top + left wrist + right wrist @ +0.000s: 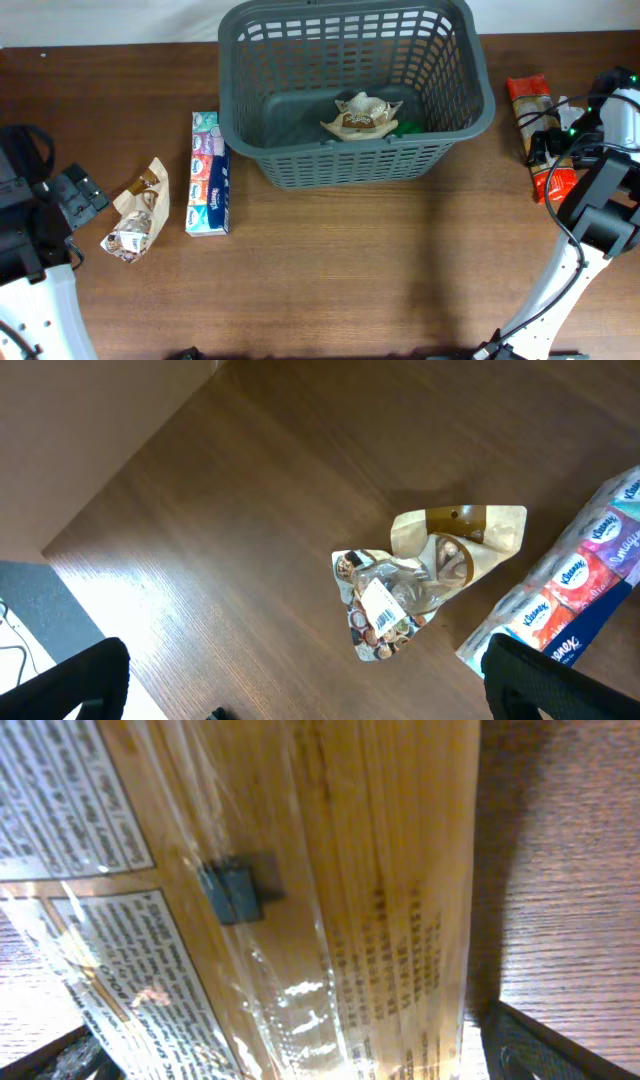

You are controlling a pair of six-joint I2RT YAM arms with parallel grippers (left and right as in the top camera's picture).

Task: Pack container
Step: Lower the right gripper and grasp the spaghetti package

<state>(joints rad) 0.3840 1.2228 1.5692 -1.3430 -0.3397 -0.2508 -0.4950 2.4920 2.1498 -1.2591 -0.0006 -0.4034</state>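
Three items lie outside the basket, which stands at the middle of the desk's far edge with one snack bag already inside. By the right edge, the right gripper straddles a long pasta pack, its fingers spread wide on either side and clamped on nothing. Near the left edge, the left gripper hangs wide open and empty above a crumpled snack bag. The likely trouble is the pasta. Its glossy film could slide through the fingers, an off-centre hold could let the long pack droop and catch the basket's rim, and a hard squeeze might snap the brittle sticks. "Kleenex" reads clearly on the tissue pack lying just left of the basket. The pasta label's fine print is too blurred to read, and the crumpled bag shows a barcode and printed snack pictures.
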